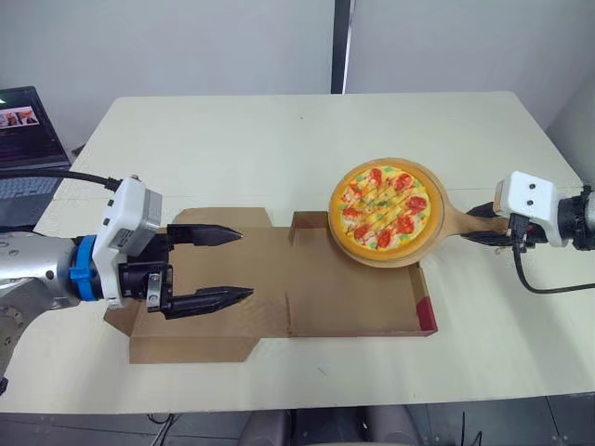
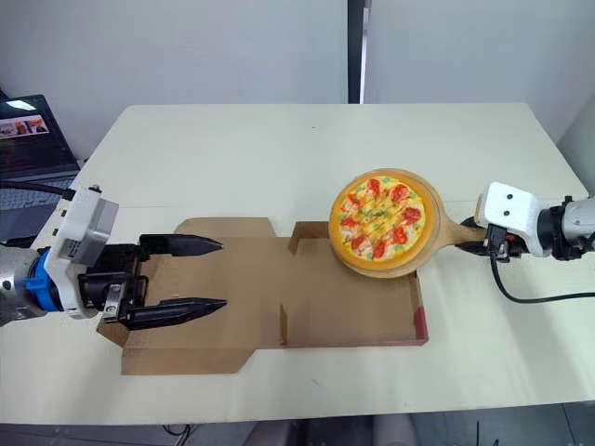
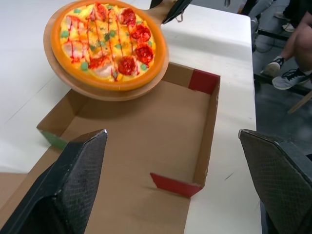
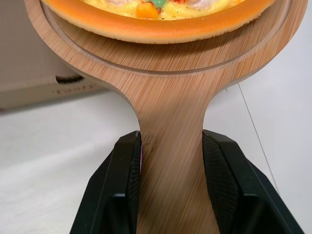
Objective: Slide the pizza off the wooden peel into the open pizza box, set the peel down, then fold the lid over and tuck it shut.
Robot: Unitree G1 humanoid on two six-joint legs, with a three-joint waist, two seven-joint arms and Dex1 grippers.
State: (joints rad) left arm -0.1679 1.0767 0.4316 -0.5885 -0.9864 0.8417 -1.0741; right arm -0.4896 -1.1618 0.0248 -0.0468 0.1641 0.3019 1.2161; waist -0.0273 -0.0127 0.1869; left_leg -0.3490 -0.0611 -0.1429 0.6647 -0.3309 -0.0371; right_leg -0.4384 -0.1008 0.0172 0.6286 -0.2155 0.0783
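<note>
Right wrist view: right gripper (image 4: 171, 141) clamps the peel (image 4: 170, 87) by its handle. Pizza (image 1: 384, 206) overhangs the box (image 1: 344, 297) at two o'clock; left gripper (image 1: 245, 264) spread wide.

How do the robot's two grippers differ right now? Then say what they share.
The left gripper is open and empty; the right gripper is shut on the peel. The left gripper is over the box lid; the right gripper is off beside the box. Both have two black fingers.

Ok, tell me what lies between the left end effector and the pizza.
The bare cardboard floor and an upright flap of the open box lie between the left end effector and the pizza; the left wrist view shows it best.
</note>
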